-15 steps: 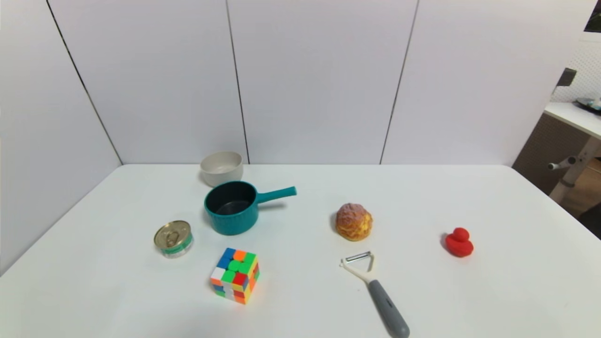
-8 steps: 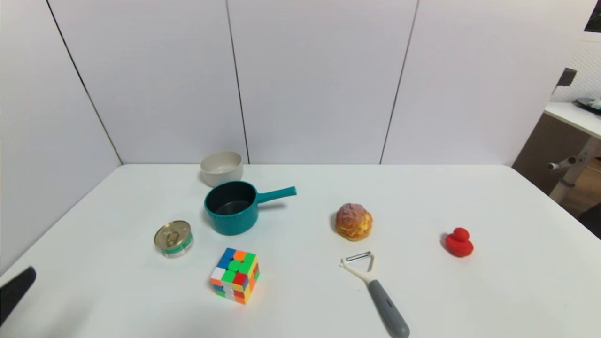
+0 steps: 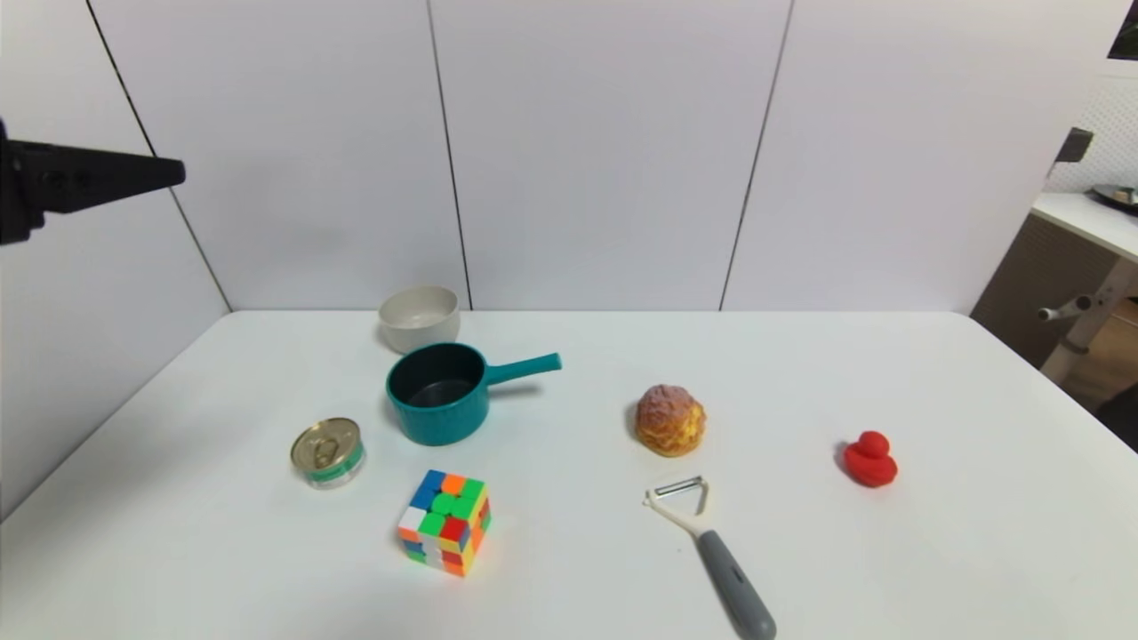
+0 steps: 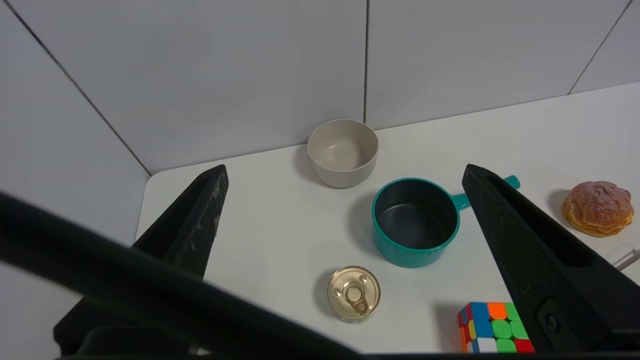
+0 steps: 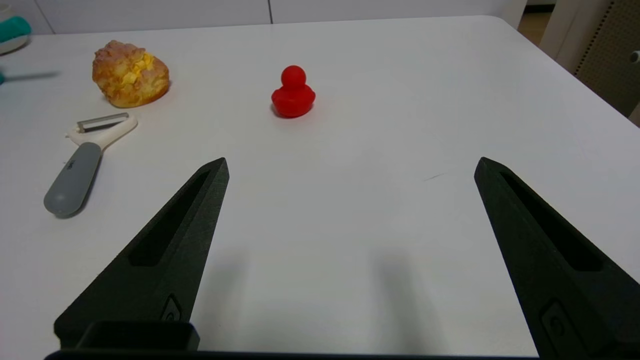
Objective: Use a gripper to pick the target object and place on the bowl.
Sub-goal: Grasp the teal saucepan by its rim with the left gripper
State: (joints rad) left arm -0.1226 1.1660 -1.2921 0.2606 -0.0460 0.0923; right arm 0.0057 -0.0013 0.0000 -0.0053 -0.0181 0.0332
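A teal saucepan with a dark inside stands on the white table, handle pointing right. It also shows in the left wrist view. The off-white bowl stands just behind it, near the back wall, and shows in the left wrist view. My left gripper is high at the far left, well above and left of the pan. In its wrist view the left gripper is open and empty. My right gripper is open and empty, low over bare table at the right, out of the head view.
A flat tin can and a colour cube lie in front of the pan. A pastry, a peeler and a red duck lie to the right. A white wall stands close behind the bowl.
My left gripper has come into the head view and risen from the lower left edge to high at the far left. The objects on the table have not moved.
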